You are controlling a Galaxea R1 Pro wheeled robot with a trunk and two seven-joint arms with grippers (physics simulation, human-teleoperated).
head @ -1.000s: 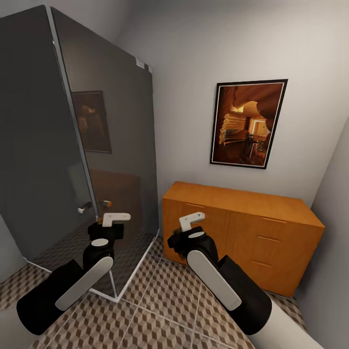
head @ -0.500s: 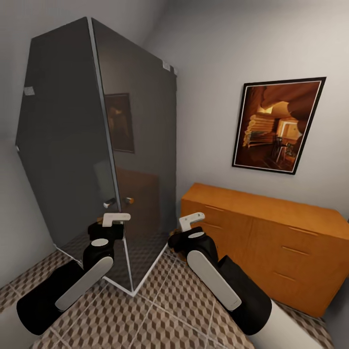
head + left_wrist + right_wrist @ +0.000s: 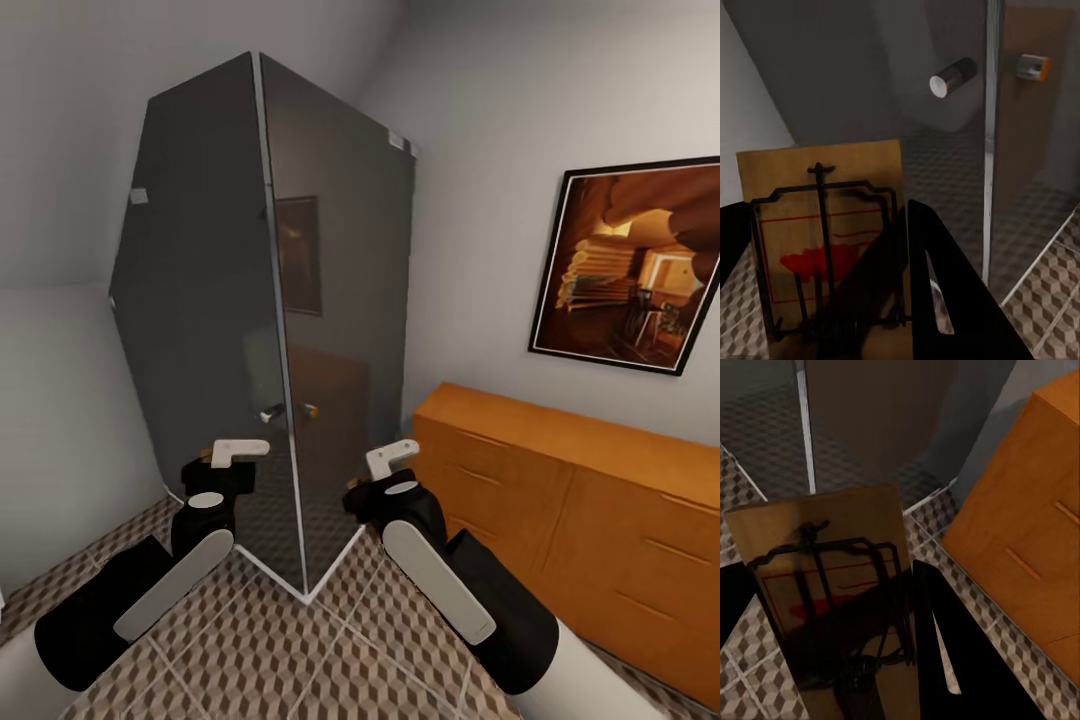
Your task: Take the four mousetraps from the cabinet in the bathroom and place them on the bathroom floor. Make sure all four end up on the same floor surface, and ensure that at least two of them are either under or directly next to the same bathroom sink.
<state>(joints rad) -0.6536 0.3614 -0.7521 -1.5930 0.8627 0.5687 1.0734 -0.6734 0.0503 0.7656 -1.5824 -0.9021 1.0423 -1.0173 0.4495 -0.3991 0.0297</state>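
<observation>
Each gripper carried one mousetrap. In the left wrist view a mousetrap (image 3: pixel 825 240) stood pinched between the dark fingers (image 3: pixel 945 292) of the left gripper (image 3: pixel 825 330), its pale wooden board facing the camera with black wire parts and a red mark across the middle. The right wrist view showed much the same: a second mousetrap (image 3: pixel 832 600) clamped in the right gripper (image 3: pixel 832 690), one dark finger (image 3: pixel 945 652) lying along its edge (the board looked slightly tilted). From the head camera the traps showed only as small brown slivers at the tips of the two arms, the left gripper (image 3: pixel 238 452) and the right gripper (image 3: pixel 392 457) both held up in front of the robot, side by side and apart from each other.

The cabinet (image 3: pixel 570 520), low and orange-brown with slot handles on its drawer fronts, stood against the wall to the right of the right arm, its drawers shut as far as could be seen. The bathroom floor (image 3: pixel 330 650) with its small cube pattern spread beneath both arms.

Straight ahead stood a dark glass shower stall (image 3: pixel 270 330) with a pale metal corner post, its near corner between the two grippers. A round knob (image 3: pixel 952 76) sat on the glass in the left wrist view. A framed picture (image 3: pixel 630 265) in warm browns hung on the wall above the cabinet.
</observation>
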